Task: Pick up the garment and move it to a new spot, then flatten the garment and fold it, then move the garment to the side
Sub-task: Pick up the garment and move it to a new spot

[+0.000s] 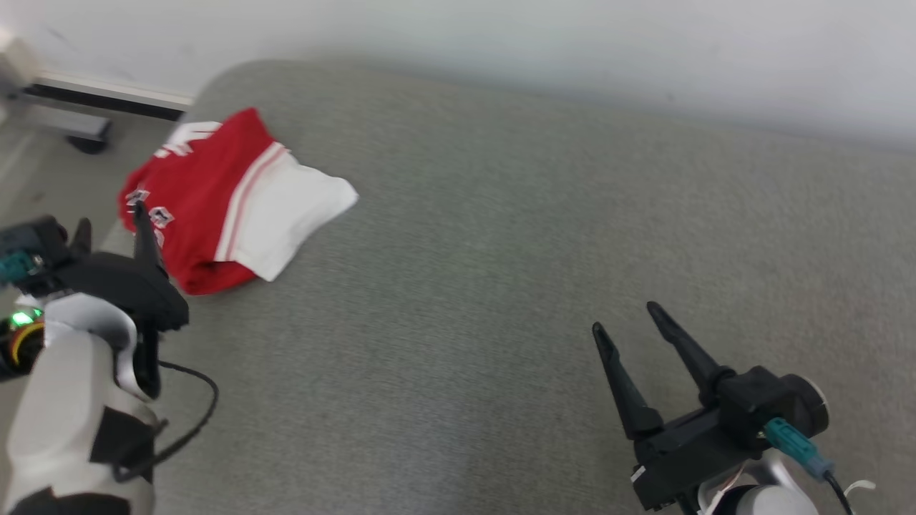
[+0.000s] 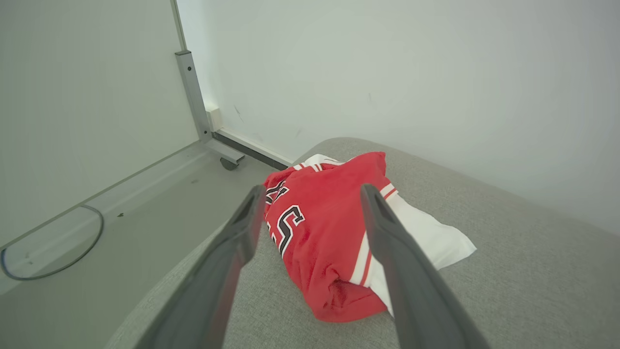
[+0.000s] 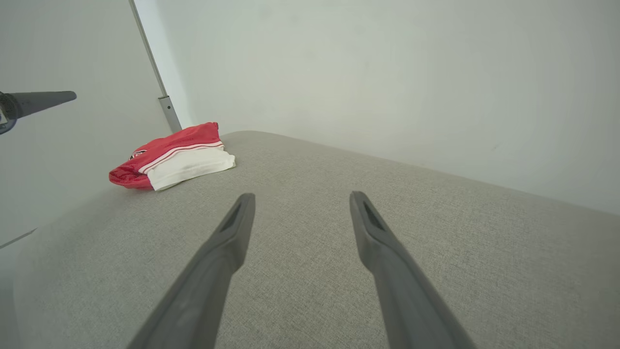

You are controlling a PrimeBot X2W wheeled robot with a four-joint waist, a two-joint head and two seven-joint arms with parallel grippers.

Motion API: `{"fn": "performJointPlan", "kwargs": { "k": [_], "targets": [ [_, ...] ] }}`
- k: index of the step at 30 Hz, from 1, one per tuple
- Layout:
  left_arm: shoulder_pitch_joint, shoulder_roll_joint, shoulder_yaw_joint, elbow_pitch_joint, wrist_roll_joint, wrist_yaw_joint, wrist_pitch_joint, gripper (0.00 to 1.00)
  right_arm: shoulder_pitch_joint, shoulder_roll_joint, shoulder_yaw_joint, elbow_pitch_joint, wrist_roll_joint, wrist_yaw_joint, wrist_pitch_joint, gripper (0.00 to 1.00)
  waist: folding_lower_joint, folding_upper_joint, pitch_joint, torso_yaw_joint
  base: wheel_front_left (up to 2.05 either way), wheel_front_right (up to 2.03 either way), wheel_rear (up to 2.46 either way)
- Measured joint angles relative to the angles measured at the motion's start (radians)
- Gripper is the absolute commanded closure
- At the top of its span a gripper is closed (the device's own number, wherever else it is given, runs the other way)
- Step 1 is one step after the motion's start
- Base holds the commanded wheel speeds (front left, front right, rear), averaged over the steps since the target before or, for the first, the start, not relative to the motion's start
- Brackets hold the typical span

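Note:
The garment (image 1: 229, 200) is a red and white jersey with black lettering, folded into a compact bundle near the far left corner of the grey cushioned surface (image 1: 501, 286). It also lies ahead in the left wrist view as the garment (image 2: 329, 237) and far off to the left in the right wrist view as the garment (image 3: 174, 157). My left gripper (image 1: 111, 222) hovers just short of its near left edge, open and holding nothing. My right gripper (image 1: 626, 318) is open over bare fabric at the lower right, well away from the jersey.
The surface's rounded left edge (image 2: 160, 291) drops to a pale floor (image 2: 121, 218). A grey metal frame post with a caster (image 2: 213, 140) stands on that floor by the white wall (image 1: 501, 36), which runs behind the surface.

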Motion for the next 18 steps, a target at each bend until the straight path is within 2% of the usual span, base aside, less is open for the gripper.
{"fn": "performJointPlan", "kwargs": {
  "k": [8, 18],
  "targets": [
    [-0.132, 0.082, 0.012, 0.139, -0.031, -0.012, 0.09, 0.0, 0.0, -0.052, -0.024, -0.121, -0.008, 0.0, 0.054, 0.0, 0.0002, 0.0001, 0.123, -0.105, 0.0, 0.0, 0.0],
    [-0.211, 0.108, 0.021, 0.255, -0.057, 0.019, 0.198, 0.0, -0.006, -0.057, -0.053, -0.199, -0.018, 0.0, 0.067, 0.0, 0.0002, 0.0, 0.284, -0.203, 0.0, 0.0, 0.0]
  ]
}}
